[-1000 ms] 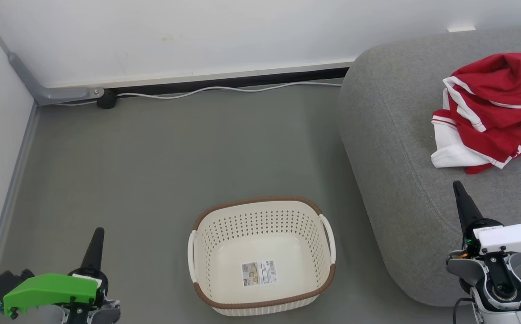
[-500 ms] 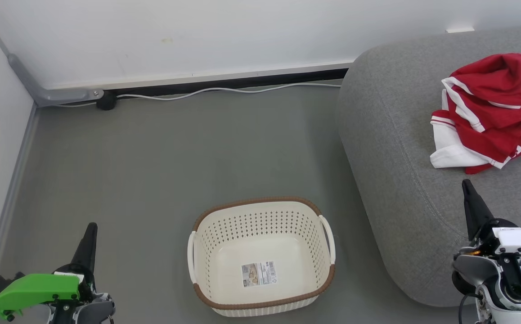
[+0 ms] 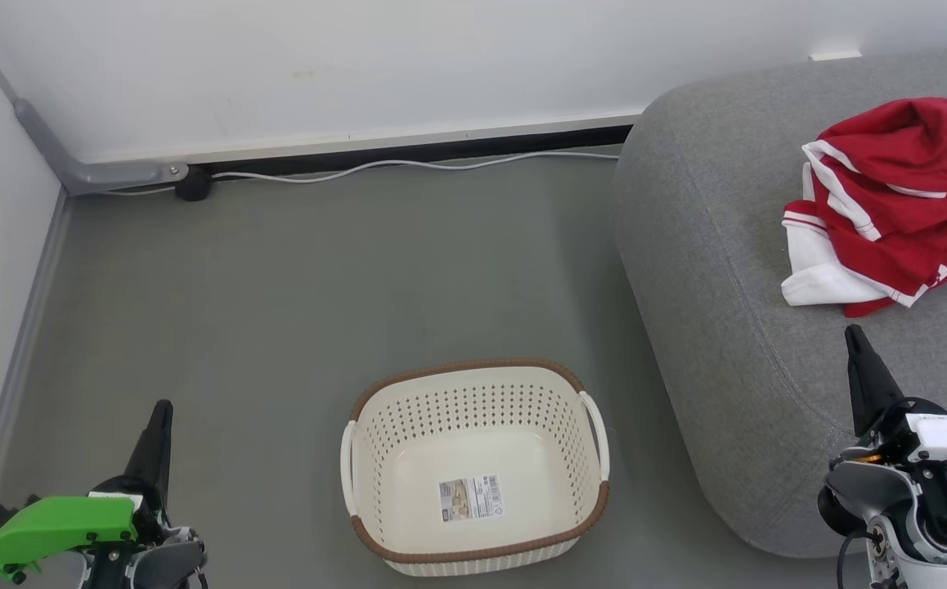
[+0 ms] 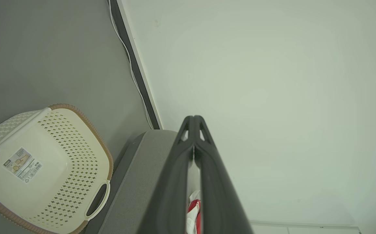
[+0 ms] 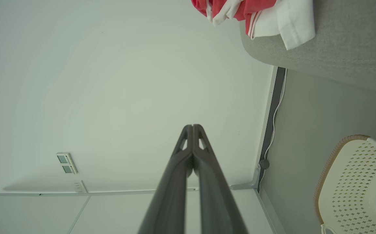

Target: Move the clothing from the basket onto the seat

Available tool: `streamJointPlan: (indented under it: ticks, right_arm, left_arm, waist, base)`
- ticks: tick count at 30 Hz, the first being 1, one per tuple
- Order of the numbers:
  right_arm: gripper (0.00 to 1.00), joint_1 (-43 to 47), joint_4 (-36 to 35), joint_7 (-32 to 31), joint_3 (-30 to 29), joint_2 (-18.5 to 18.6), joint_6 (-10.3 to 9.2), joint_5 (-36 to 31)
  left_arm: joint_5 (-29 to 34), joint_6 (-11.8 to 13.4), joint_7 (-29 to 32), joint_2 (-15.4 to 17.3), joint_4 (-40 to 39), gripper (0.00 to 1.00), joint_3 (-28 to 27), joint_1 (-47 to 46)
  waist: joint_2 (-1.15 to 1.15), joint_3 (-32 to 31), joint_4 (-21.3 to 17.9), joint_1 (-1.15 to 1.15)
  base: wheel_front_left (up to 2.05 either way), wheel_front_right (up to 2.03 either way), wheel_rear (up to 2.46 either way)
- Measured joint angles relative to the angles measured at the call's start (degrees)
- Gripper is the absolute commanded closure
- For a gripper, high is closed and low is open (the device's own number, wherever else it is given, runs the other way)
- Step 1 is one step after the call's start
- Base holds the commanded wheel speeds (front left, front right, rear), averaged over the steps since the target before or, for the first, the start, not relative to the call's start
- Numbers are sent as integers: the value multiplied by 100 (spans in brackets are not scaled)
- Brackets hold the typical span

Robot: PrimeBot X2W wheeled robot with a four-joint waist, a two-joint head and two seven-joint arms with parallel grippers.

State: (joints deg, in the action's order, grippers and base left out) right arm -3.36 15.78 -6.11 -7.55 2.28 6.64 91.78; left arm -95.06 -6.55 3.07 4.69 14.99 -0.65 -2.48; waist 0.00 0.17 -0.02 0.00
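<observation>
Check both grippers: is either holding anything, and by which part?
Nothing is held. The left gripper and right gripper are shut with nothing between the fingers. The clothing lies on the seat, apart from both.

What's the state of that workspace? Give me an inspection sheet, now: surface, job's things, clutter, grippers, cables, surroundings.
Surface: grey floor, basket standing upright on it.
Job's things: clothing heaped on the seat; basket holds just a paper label.
Clutter: nothing seen.
Grippers: left gripper low left, jaws shut, holding nothing; right gripper low right against the seat, jaws shut, holding nothing.
Cables: white cable along the wall base.
Surroundings: white wall, grey conduit in the corner.
</observation>
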Motion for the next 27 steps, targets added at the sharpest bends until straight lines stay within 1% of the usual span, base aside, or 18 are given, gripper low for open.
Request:
streamJointPlan:
  ticks: [27]
  right_arm:
    - [100,-2,0,0,-5,-1,0,0]
  left_arm:
    - [0,-5,25,-7,64,100,-20,-20]
  waist:
    - [0,-1,1,0]
  base:
    - [0,0,0]
